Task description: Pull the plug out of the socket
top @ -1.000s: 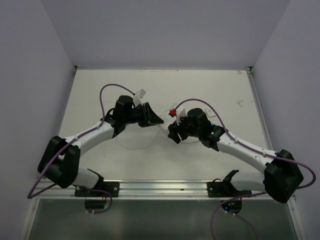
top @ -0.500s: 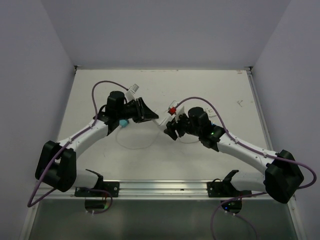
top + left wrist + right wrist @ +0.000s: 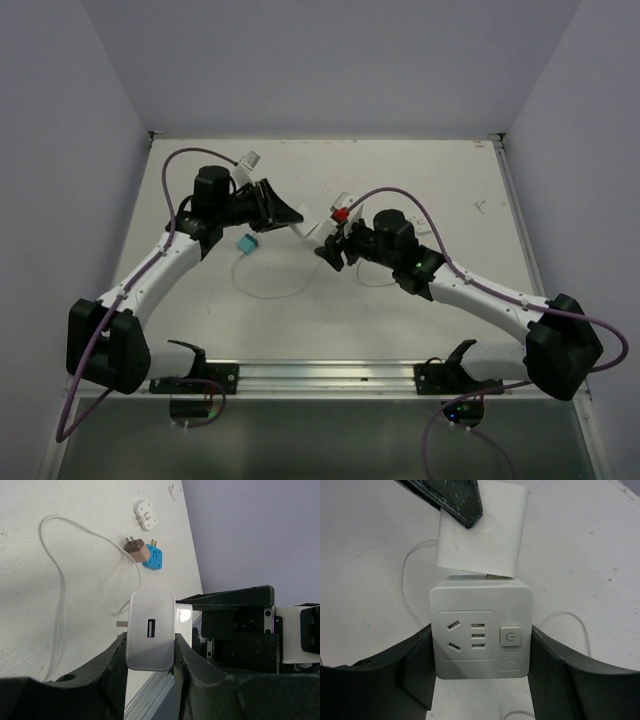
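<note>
Looked down on a white, faintly scuffed surface (image 3: 450, 180) walled in pale lavender. Found the USB charger plug (image 3: 150, 630) raised above it near the middle, pinched across its broad faces by the left gripper (image 3: 150, 652), prong end against the socket cube (image 3: 481, 635). Saw the right gripper (image 3: 481, 647) clamped on the cube's sides. Judged the plug light, rigid, glossy and round-edged, so apt to slip; seemed best held on the flat faces and drawn straight along the prongs.
</note>
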Controlling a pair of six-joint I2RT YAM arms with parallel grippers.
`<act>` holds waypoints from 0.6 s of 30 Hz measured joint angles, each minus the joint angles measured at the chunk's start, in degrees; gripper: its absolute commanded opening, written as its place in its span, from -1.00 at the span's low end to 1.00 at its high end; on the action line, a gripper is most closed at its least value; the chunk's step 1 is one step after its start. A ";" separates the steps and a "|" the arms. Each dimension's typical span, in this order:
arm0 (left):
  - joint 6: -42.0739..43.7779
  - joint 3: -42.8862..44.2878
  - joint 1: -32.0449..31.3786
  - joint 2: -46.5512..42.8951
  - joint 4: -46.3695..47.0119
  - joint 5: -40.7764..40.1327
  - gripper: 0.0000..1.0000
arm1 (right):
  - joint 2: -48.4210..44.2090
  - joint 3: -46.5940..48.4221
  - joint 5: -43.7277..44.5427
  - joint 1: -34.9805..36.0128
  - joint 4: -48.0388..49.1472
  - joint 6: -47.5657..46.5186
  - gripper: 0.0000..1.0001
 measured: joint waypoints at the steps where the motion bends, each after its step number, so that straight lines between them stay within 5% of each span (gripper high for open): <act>1: -0.04 0.00 0.22 -0.79 -0.70 -0.50 -1.00 | 0.11 0.09 -0.15 0.13 0.44 0.15 -1.00; 4: -0.76 -0.02 1.01 -3.02 -1.31 -3.32 -1.00 | 0.31 0.59 0.15 0.42 0.17 0.33 -1.00; 10: -2.34 -0.39 11.21 -10.64 5.44 -25.22 -1.00 | 2.29 -4.50 3.19 -1.05 -14.53 0.98 -1.00; 18: -2.58 -2.23 10.40 -9.31 11.45 -29.31 -1.00 | 1.88 -5.22 3.58 -1.03 -18.36 2.97 -1.00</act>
